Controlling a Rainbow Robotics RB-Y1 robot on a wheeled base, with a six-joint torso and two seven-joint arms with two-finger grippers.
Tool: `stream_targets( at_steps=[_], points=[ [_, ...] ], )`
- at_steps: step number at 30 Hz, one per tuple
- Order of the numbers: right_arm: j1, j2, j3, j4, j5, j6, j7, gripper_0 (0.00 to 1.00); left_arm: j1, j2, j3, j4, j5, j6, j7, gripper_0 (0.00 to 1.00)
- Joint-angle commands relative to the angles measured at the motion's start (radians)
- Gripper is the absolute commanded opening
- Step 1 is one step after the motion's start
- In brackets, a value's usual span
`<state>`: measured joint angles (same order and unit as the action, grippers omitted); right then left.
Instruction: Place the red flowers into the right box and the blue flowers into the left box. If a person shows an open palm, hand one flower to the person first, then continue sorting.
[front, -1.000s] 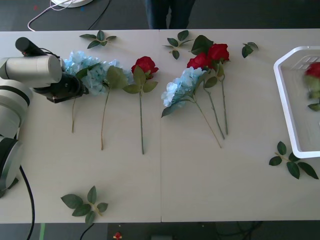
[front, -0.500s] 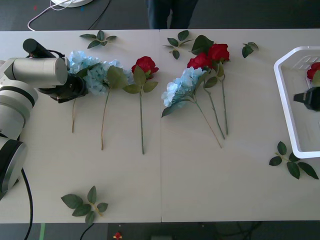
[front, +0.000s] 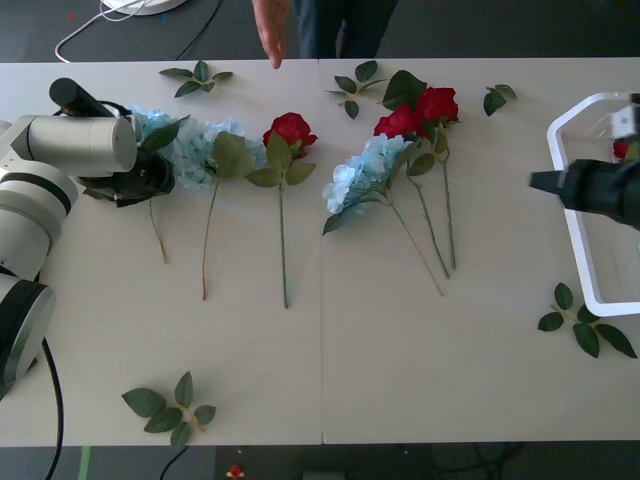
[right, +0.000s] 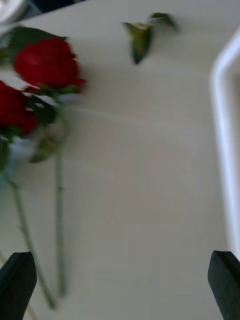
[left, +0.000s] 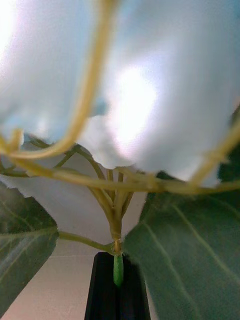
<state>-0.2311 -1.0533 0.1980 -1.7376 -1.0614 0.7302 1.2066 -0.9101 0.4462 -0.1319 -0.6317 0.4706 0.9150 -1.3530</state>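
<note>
A hand (front: 271, 30) has appeared; left end effector (left: 118, 287) clenches a blue flower (front: 160, 140): lift clear; right end effector (right: 120, 282) is released

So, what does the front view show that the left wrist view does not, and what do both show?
Front view alone: a person's hand over the table's far edge, the red flowers, the right box, and the right gripper beside it. Left wrist view alone: black fingers shut on a green stem. Both: the left gripper at the blue flowers.
</note>
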Motion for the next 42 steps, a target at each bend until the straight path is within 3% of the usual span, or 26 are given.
stream_targets(
  at_steps=[1,4,8,13,19,25,30,31,40,42],
  points=[
    [-0.152,0.096,0.080,0.027,0.018,0.011,-0.013,1.00,-0.055,0.029,0.005,-0.006,-0.018,-0.013,-0.060,0.00],
    [-0.238,0.154,0.130,0.096,0.037,0.012,-0.015,1.00,-0.059,0.054,0.023,-0.013,-0.006,-0.008,-0.064,0.00],
    [-0.352,0.223,0.198,0.216,0.057,0.011,-0.016,1.00,-0.088,0.100,0.084,-0.079,-0.010,0.097,-0.067,0.00],
    [-0.498,0.308,0.268,0.408,0.089,0.009,-0.016,1.00,-0.110,0.181,0.207,-0.319,-0.003,0.427,-0.071,0.00],
    [-0.608,0.395,0.301,0.613,0.129,0.008,-0.010,1.00,-0.098,0.232,0.380,-0.612,0.011,0.828,-0.075,0.00],
    [-0.708,0.461,0.340,0.799,0.185,-0.009,-0.013,1.00,-0.013,0.267,0.531,-0.858,0.033,1.005,-0.081,0.00],
    [-0.766,0.513,0.365,0.914,0.241,-0.037,-0.022,1.00,0.096,0.350,0.537,-0.984,0.065,1.005,-0.092,0.00],
    [-0.791,0.544,0.365,0.963,0.268,-0.038,-0.024,1.00,0.168,0.416,0.532,-1.017,0.138,1.001,-0.104,0.00],
    [-0.830,0.616,0.413,1.064,0.379,-0.078,-0.047,1.00,0.484,0.638,0.589,-1.007,0.438,0.745,-0.308,0.00],
    [-0.830,0.618,0.420,1.073,0.380,-0.087,-0.052,1.00,0.511,0.651,0.591,-0.999,0.458,0.719,-0.322,0.00]
  ],
)
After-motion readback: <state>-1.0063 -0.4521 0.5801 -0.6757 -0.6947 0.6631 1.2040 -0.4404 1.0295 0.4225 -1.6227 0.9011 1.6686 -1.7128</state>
